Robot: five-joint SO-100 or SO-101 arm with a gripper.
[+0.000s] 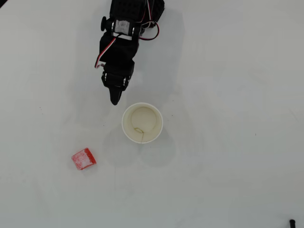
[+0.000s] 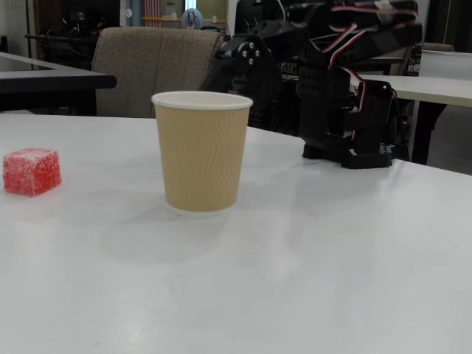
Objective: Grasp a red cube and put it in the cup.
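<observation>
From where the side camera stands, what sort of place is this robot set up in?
Probably an office or lab workroom: a padded grey-brown fabric chair behind the white table, more desks beyond, and the black robot arm clamped there.

The small red cube [image 1: 83, 158] has whitish speckled faces. The round paper cup [image 2: 201, 151] is tan with a wavy embossed pattern outside, white at the rim and cream inside. The black robot arm [image 1: 121, 45] carries red and white wires over the plain white table [image 1: 228, 142].

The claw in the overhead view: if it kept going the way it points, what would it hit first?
Probably only the bare table. The claw points down-picture, left of the cup and right of the red cube.
</observation>
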